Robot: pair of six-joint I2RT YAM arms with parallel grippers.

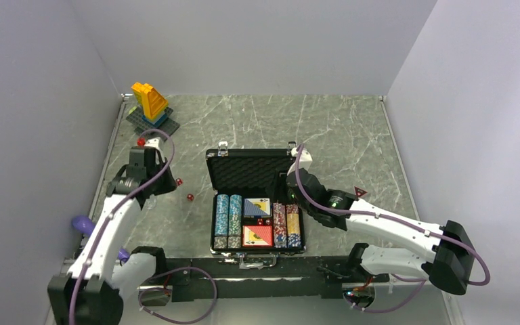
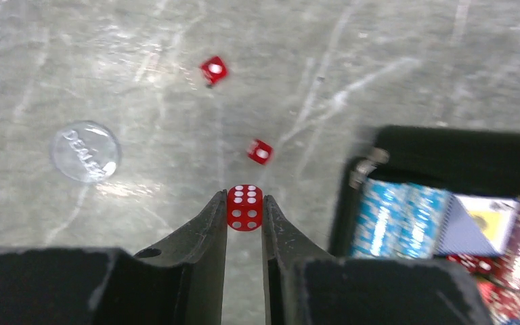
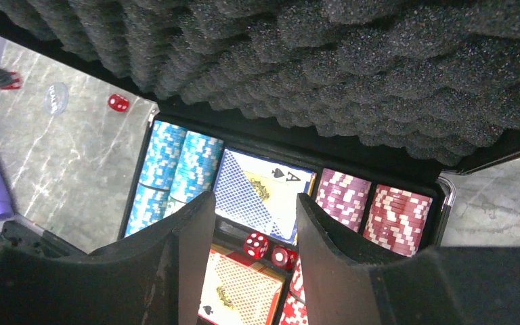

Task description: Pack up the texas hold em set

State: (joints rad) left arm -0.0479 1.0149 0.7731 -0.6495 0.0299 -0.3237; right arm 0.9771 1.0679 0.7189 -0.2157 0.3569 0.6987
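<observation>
I'm pinching a red die (image 2: 244,208) at the tips of my left gripper (image 2: 244,203), jaws narrow around it, over the table (image 2: 379,61) just left of the case (image 1: 213,230). Can't tell if it's off the surface yet. My right gripper (image 3: 254,202) is hanging part-spread and empty over the tray, under the raised foam lid (image 3: 311,68).

Done, as I'm reading it:
- Blue chips (image 1: 228,211) and red-and-white chips (image 3: 372,217) are sitting in their rows.
- Both card decks (image 1: 256,207) are lying in the middle.
- Two dice (image 3: 256,244) are resting between the decks.

Left to do:
- This die is going in.
- Two loose dice (image 2: 260,151) are lying on the table near it.
- The clear dealer button (image 2: 85,151) is lying out there too.
- There may be another red piece near the brick tower (image 1: 150,103), but it's too small to call.
- The lid is standing open, latches (image 1: 223,145) undone.

I'm judging it mostly packed, with the small bits and closing remaining.
</observation>
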